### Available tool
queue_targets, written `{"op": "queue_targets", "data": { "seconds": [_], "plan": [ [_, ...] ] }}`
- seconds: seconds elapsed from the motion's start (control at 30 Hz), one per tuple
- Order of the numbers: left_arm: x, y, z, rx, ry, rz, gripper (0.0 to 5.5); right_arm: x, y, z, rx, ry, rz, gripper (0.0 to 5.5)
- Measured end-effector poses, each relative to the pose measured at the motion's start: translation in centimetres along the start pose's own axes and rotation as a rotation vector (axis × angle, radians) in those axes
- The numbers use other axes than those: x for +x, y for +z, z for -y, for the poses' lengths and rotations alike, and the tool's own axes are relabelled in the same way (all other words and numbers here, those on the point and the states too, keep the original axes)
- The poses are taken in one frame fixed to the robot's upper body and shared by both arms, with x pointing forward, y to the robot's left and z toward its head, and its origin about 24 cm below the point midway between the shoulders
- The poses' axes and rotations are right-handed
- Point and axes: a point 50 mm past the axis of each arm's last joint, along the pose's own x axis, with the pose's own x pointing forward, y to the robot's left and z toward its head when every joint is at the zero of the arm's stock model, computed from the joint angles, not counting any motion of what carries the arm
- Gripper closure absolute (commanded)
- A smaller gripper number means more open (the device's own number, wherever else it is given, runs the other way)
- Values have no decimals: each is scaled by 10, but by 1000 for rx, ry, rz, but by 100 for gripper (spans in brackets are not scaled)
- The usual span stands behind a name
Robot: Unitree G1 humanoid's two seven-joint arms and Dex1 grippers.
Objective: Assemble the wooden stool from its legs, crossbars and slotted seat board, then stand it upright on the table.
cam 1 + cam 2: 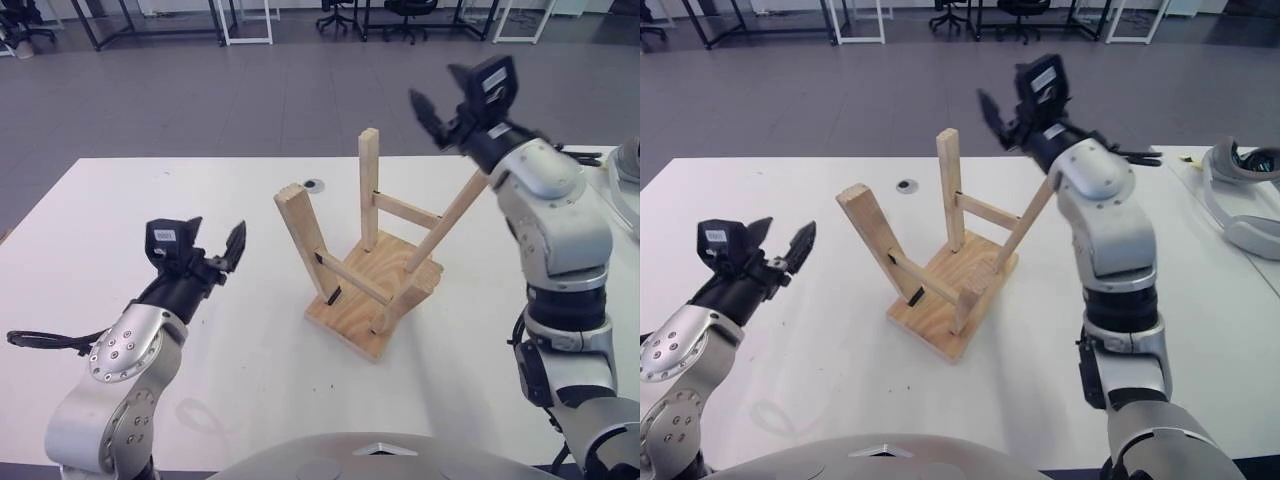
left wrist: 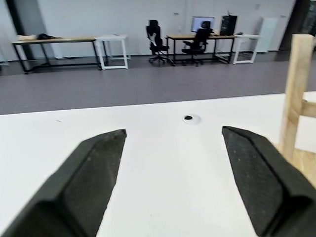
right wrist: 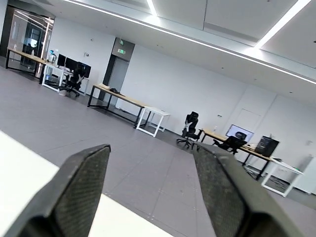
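Observation:
The wooden stool lies upside down near the middle of the white table (image 1: pixel 120 200), its slotted seat board (image 1: pixel 378 300) flat on the surface. Four legs show: a thick left leg (image 1: pixel 300 235), an upright back leg (image 1: pixel 369 185), a leaning right leg (image 1: pixel 445 225) and a front leg. Crossbars (image 1: pixel 405 210) join them. My left gripper (image 1: pixel 212 240) hovers well above the table, left of the stool, open and holding nothing. In the left wrist view, one stool leg (image 2: pixel 296 89) stands beyond that open gripper (image 2: pixel 173 163). My right gripper (image 1: pixel 445 100) is raised above the right leg's top, open and holding nothing.
A small round grommet (image 1: pixel 314 185) sits in the table behind the stool. A white headset (image 1: pixel 1240 190) and dark cables (image 1: pixel 580 155) lie at the table's far right. Office desks and chairs stand in the room beyond the far edge.

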Motion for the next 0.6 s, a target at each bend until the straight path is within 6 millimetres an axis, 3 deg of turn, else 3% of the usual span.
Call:
{"op": "queue_targets", "data": {
  "seconds": [0.07,0.13,0.23,0.3,0.33,0.4,0.47,0.6],
  "plan": [
    [-4,-6,1,-4,-90,-40,193,3,3,30,-52,-96,7,241],
    [-5,-7,4,-13,-158,-51,193,5,-6,45,-118,-135,-32,241],
    [-8,-20,11,-59,-251,-121,193,6,-63,60,-199,-127,-272,241],
    [-11,-37,18,-86,-333,-227,193,-1,-114,49,-249,-29,-448,241],
    [-14,-48,19,-104,-361,-293,193,-13,-151,36,-241,40,-563,241],
    [-18,-70,17,-117,-414,-400,193,-43,-206,10,-189,161,-731,241],
    [-19,-88,17,-100,-444,-454,193,-57,-226,-4,-162,207,-768,241],
    [-8,-115,16,-118,-449,-454,193,-63,-233,-19,-113,340,-708,241]
  ]
}}
